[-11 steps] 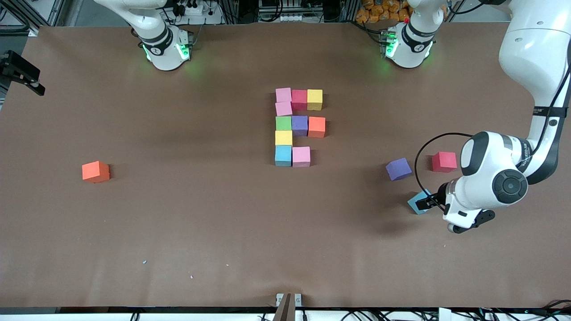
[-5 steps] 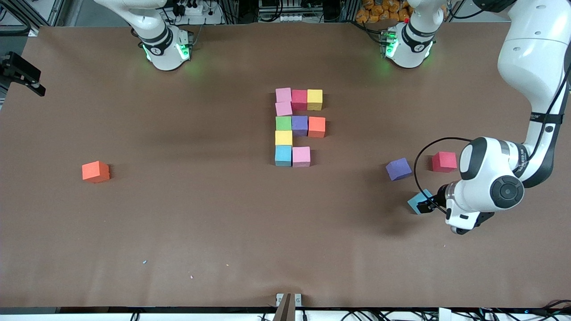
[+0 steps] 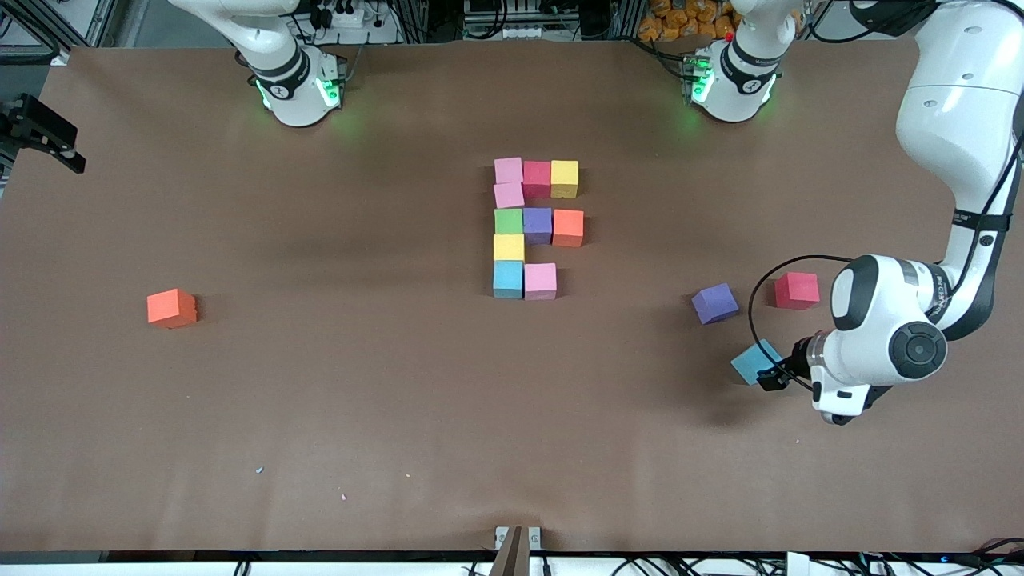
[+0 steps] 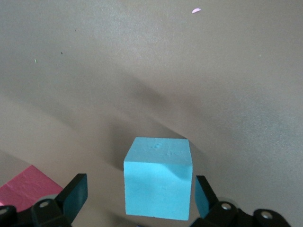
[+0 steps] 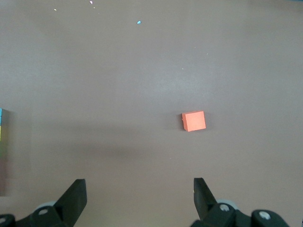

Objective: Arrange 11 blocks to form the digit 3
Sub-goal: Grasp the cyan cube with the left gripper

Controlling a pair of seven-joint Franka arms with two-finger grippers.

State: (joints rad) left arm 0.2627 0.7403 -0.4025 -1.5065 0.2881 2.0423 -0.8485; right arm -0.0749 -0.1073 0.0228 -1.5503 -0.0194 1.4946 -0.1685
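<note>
I have the left gripper (image 4: 137, 198) low over the loose light blue foam cube (image 3: 754, 362) near the left arm's end of the table, fingers spread either side, not yet clamped; next I judge it should squeeze, lift, and carry to the unfinished ten-cube foam figure (image 3: 536, 228) mid-table, while the right gripper (image 5: 137, 196) waits open.

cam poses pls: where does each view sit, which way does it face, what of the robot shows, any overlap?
Front view: high, across the table from the arm bases, looking down; shows both bases, the left arm and left gripper at the loose light blue cube, plus the block figure.
Left wrist view: on the left wrist, facing down; open fingers flank that light blue cube.
Right wrist view: high over the table, facing down; right gripper open, orange cube below.
Shared: each wrist cube also shows in front.
</note>
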